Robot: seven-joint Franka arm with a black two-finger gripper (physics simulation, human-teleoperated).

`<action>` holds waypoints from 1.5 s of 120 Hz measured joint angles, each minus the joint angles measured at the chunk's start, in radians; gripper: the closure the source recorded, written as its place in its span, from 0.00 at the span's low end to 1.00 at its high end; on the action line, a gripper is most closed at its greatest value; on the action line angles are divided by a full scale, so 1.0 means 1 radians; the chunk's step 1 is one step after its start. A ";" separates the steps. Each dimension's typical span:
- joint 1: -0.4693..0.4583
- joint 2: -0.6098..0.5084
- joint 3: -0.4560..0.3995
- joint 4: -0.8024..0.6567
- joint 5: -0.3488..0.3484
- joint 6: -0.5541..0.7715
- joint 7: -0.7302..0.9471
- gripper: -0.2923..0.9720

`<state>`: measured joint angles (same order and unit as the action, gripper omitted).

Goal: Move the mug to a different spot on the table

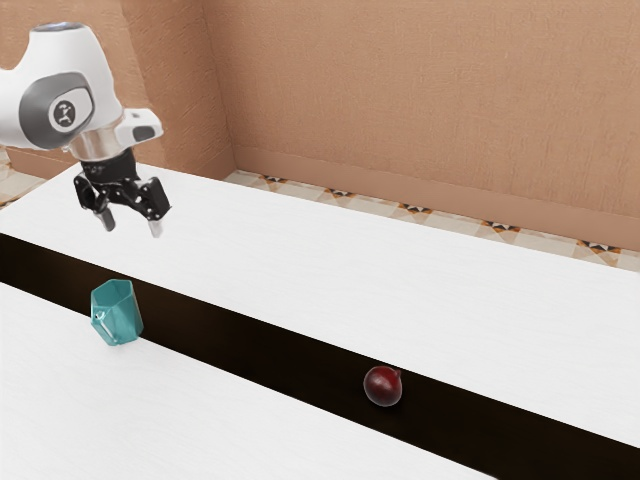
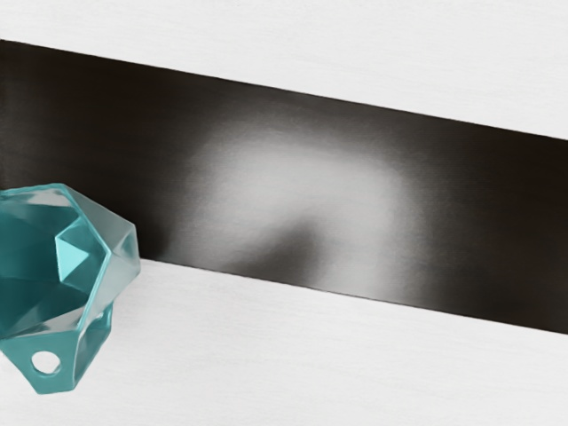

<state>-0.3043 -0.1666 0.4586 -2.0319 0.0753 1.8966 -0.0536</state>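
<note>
A teal, faceted mug [image 1: 116,312] stands upright on the white table [image 1: 300,255], at the near edge of a dark stripe [image 1: 300,355] that crosses the tabletop. My gripper [image 1: 130,222] hangs in the air above and slightly behind the mug, well clear of it, with its two fingers spread open and nothing between them. From the hand's camera the mug [image 2: 53,284] appears from above, its hollow inside and a small ring handle visible, resting on the white surface beside the dark stripe [image 2: 355,204].
A dark red, round fruit [image 1: 382,385] lies on the dark stripe toward the exterior view's right. Brown walls stand behind the table, with a patterned floor strip along their base. White tabletop stretches on both sides of the stripe.
</note>
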 joint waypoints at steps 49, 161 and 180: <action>0.326 0.016 -0.271 -0.200 0.083 0.203 -0.012 0.23; 0.452 0.053 -0.062 -0.698 0.576 1.201 -0.051 0.23; 0.502 0.138 -0.057 -0.706 0.577 1.412 -0.060 0.23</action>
<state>0.1977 -0.0283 0.4012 -2.7379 0.6522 3.3087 -0.1135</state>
